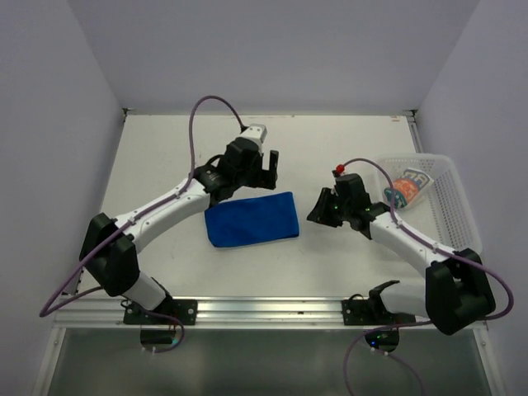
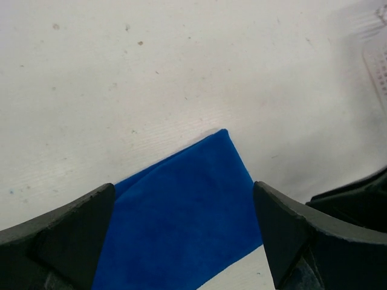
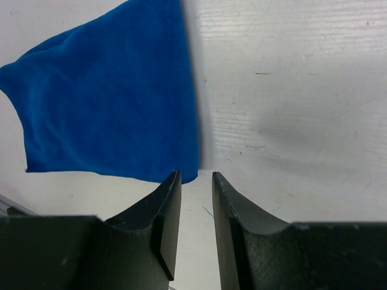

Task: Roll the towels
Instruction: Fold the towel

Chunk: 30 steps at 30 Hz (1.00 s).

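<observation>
The blue towel [image 1: 252, 219] is lying folded flat in the middle of the desk [image 1: 165, 148]. It looks light, limp and prone to sliding, so a corner is probably the best place to pinch. The left hand [image 1: 267, 167] is hovering wide and empty above its far corner, and the right hand [image 1: 318, 213] is waiting narrow and empty just beside its right edge. The patterned towel [image 1: 407, 188] is sitting inside the mesh basket [image 1: 458, 206], whose walls are likely crowding any reach.

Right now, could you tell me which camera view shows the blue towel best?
The top external view: the whole blue towel shows, edge to edge. The left wrist view catches only one corner; the right wrist view crops it at the top.
</observation>
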Tool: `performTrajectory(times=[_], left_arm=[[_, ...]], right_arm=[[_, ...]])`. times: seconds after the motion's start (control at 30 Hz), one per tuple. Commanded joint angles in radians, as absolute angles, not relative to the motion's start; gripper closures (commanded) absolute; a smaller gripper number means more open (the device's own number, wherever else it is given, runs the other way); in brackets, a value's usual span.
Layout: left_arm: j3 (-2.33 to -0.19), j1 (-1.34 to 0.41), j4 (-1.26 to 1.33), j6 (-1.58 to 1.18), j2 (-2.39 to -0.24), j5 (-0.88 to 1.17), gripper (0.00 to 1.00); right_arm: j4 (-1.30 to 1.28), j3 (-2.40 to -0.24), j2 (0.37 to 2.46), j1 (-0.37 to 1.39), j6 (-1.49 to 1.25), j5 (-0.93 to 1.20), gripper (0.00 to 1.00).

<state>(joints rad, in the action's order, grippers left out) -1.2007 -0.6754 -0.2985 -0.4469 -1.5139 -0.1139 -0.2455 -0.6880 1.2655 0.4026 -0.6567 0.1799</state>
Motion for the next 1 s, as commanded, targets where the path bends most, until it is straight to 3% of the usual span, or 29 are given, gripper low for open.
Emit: performTrajectory(times=[0.0,0.07,0.27,0.37,0.53,0.97], left_arm=[[-1.345,-0.803,-0.435,-0.396,-1.569,-0.452,0.0],[-1.374,-0.856,-0.46,-0.38,-1.601,-0.608,0.0],[-1.41,-0.825,-0.52,-0.449,-1.75,-0.413,0.0],[-1.369,-0.841,-0.51,-0.472,-1.77,-0.521,0.0],[-1.276,-0.838,-0.351,-0.419,-1.661,-0.5,0.01],[-1.636,-0.834,-0.553,-0.475,-1.922,-0.227,0.0]], right_arm=[[-0.193,-0.675,1.206,0.416,-0.667,0.135,0.69],[-0.204,-0.673,1.193,0.417,-0.661,0.12,0.68],[-0.152,-0.626,1.177,0.426,-0.692,0.124,0.68],[-0.124,-0.594,1.175,0.445,-0.709,0.118,0.68],[-0.092,-0.575,1.192,0.488,-0.727,0.092,0.68],[0.07,-0.513,1.247,0.551,-0.847,0.078,0.65]])
